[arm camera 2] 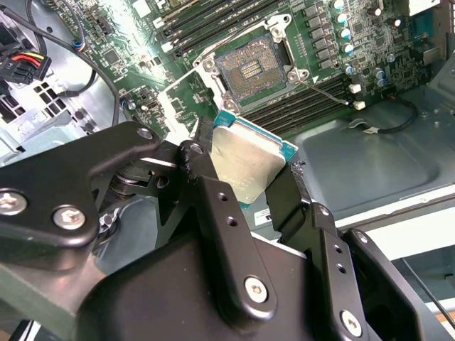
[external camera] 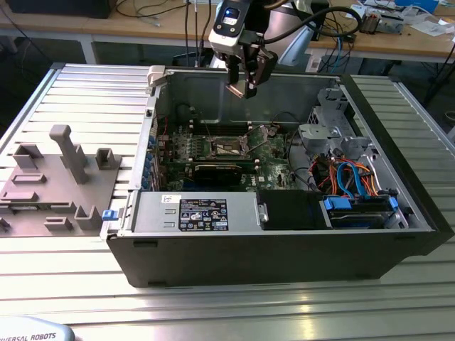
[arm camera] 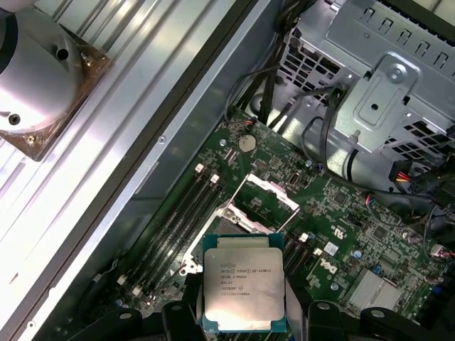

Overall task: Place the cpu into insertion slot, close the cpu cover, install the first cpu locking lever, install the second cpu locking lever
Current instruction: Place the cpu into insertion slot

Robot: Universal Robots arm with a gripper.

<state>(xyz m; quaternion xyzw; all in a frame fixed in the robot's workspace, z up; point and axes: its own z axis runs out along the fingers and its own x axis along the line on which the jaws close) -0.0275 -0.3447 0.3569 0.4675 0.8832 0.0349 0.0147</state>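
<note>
The cpu, judged light, rigid and fragile on its contact face, is clamped by two opposite edges in the gripper, held well above the uncovered insertion slot.

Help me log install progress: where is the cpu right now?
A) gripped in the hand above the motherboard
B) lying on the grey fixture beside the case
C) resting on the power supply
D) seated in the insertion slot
A: both wrist views show the cpu clamped in the hand, with the insertion slot empty.
</note>
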